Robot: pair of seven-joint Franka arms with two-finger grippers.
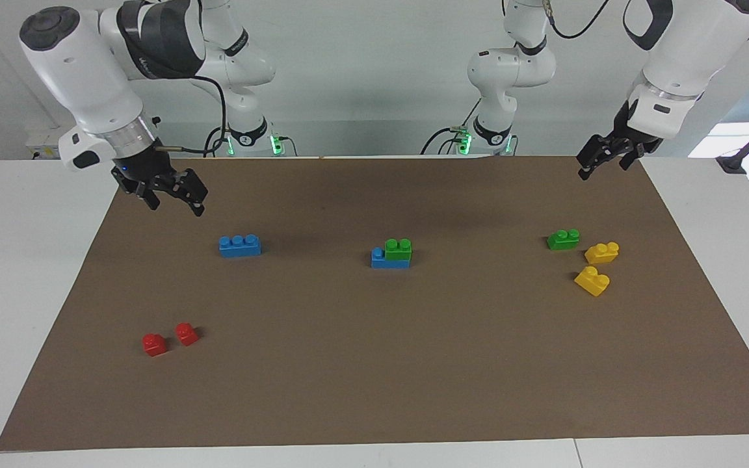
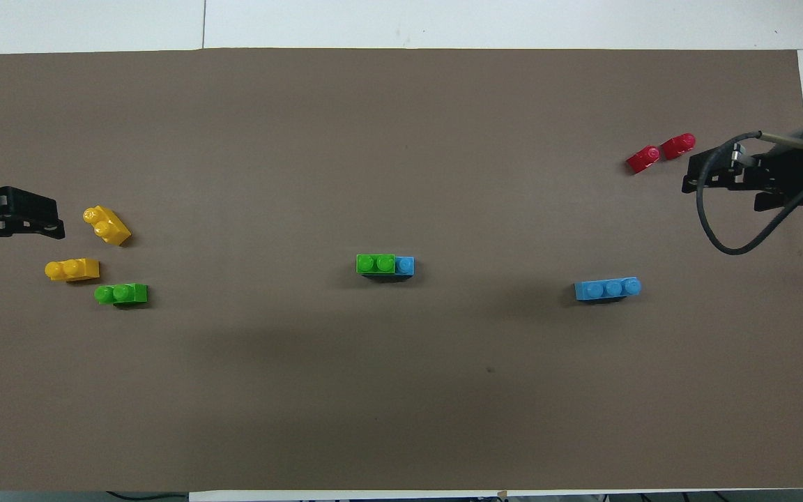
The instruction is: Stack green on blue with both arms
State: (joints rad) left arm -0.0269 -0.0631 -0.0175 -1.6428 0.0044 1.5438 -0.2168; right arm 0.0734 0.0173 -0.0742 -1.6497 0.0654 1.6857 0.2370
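Green (image 1: 398,249) on blue (image 1: 384,259), claws empty.

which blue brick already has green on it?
The blue brick at mid-table: a green brick sits on it. The other blue brick, toward the right arm's end, is bare.

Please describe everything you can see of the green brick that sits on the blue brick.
The stacked green brick is small, bright green, glossy like plastic, with two round studs on top. It sits upright and level on a long blue brick, covering two of its studs and leaving one bare at the end toward the right arm. It stands mid-mat. No claw touches it.
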